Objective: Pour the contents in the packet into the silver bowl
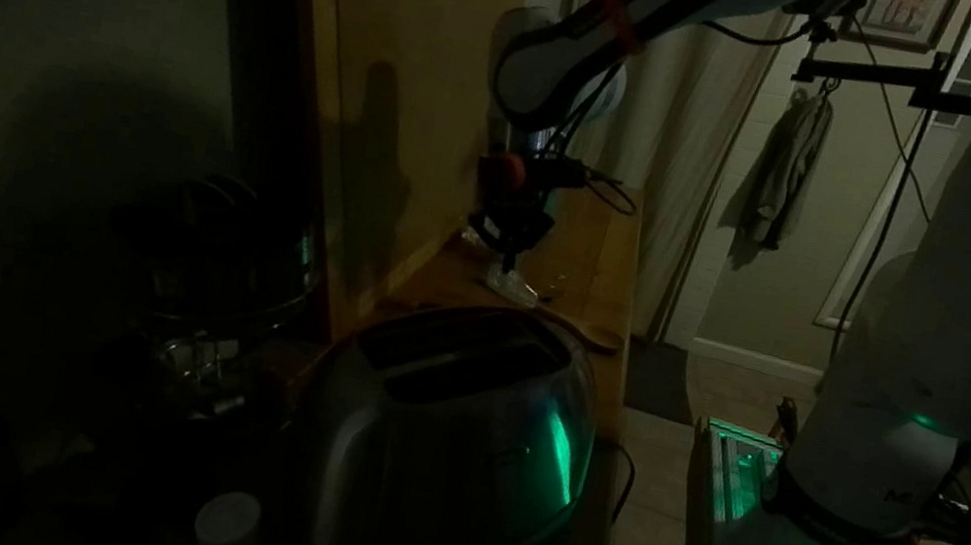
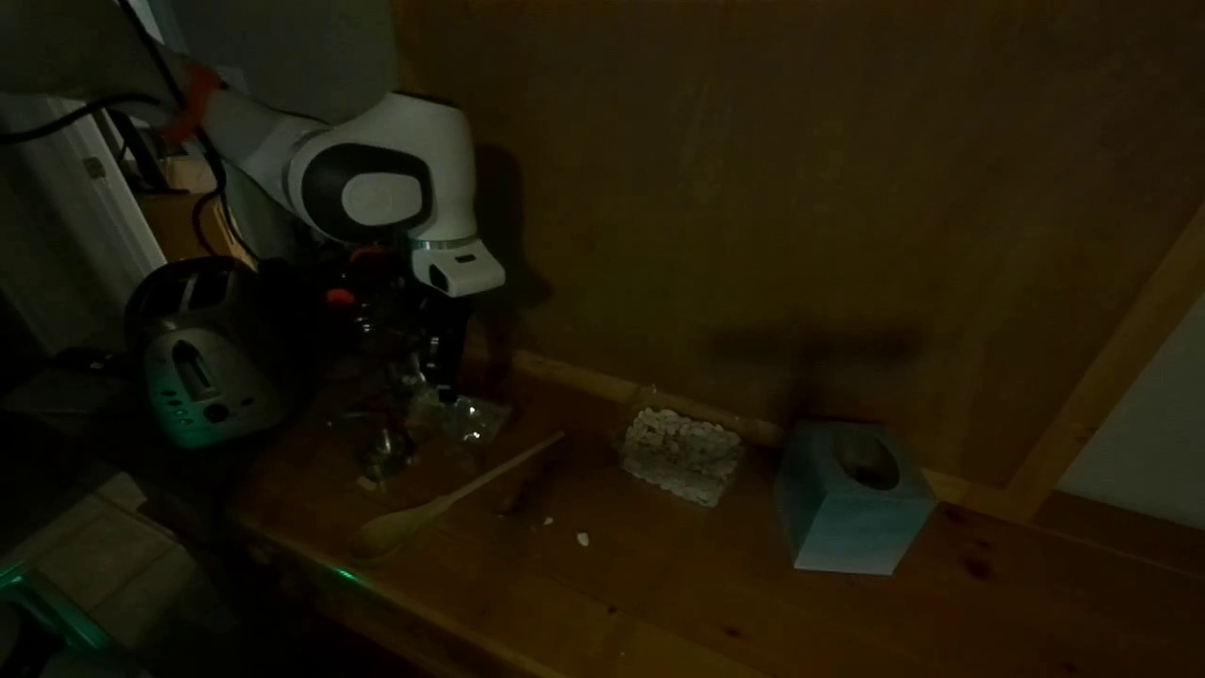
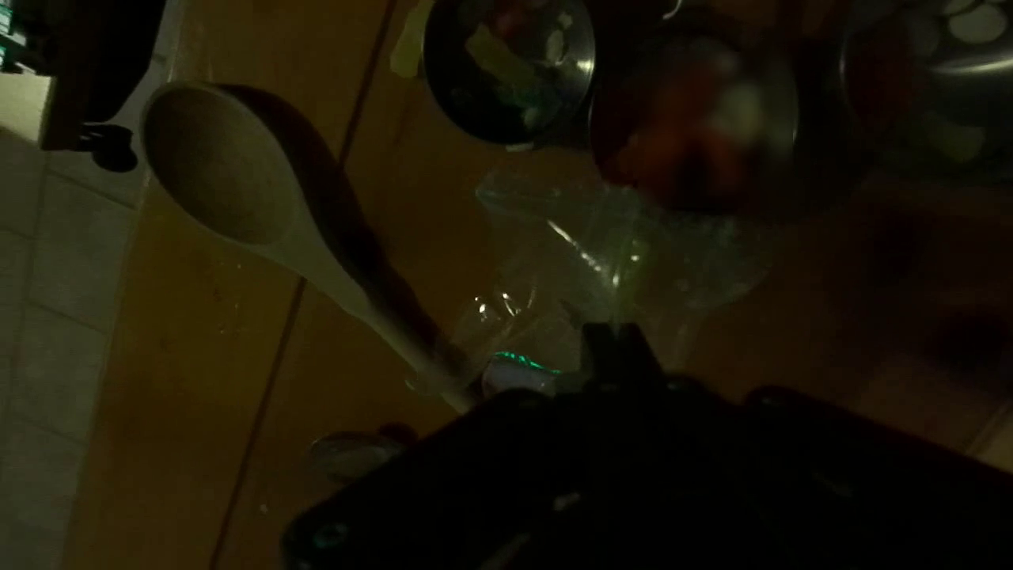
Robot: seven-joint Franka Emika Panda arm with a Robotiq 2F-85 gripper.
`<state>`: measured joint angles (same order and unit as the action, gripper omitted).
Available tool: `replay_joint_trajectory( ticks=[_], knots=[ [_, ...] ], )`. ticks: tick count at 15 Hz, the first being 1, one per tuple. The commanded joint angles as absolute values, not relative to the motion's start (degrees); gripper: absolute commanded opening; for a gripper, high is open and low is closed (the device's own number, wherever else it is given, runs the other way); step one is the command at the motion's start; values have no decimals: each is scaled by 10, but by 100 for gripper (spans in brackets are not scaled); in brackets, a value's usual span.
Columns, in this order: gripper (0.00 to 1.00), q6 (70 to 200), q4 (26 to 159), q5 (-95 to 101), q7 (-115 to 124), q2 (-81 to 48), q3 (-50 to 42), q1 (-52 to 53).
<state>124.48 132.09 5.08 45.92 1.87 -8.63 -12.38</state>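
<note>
Packet (image 3: 589, 253), clear plastic, lies on or just over the wooden counter (image 2: 772, 612), cannot tell which; toaster (image 1: 444, 463) stands near; tissue box (image 2: 861, 527) well apart; gripper (image 3: 617, 331) pinches the packet; wooden spoon (image 3: 309, 253) lies just beside; silver bowls (image 3: 574, 87) hold coloured scraps (image 3: 500, 57); two white flecks (image 2: 583, 540) dot the counter.

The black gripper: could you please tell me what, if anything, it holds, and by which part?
The black gripper appears to pinch the clear, crinkled plastic packet by its upper part; whether edge or fold, I cannot tell.
</note>
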Motion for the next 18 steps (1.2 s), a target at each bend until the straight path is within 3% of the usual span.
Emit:
replay_joint_trajectory(
  ticks=[1, 4, 5, 7, 16, 18],
  knots=[
    [2, 1267, 1312, 70, 503, -3, -89, -116],
    [2, 1286, 1308, 58, 513, -20, -90, -112],
    [27, 1286, 1303, 53, 516, -27, -91, -111],
    [35, 1295, 1300, 57, 526, -36, -93, -110],
    [98, 1324, 1299, 33, 511, -23, -99, -111],
    [100, 1297, 1295, 3, 463, -18, -99, -113]
  ],
)
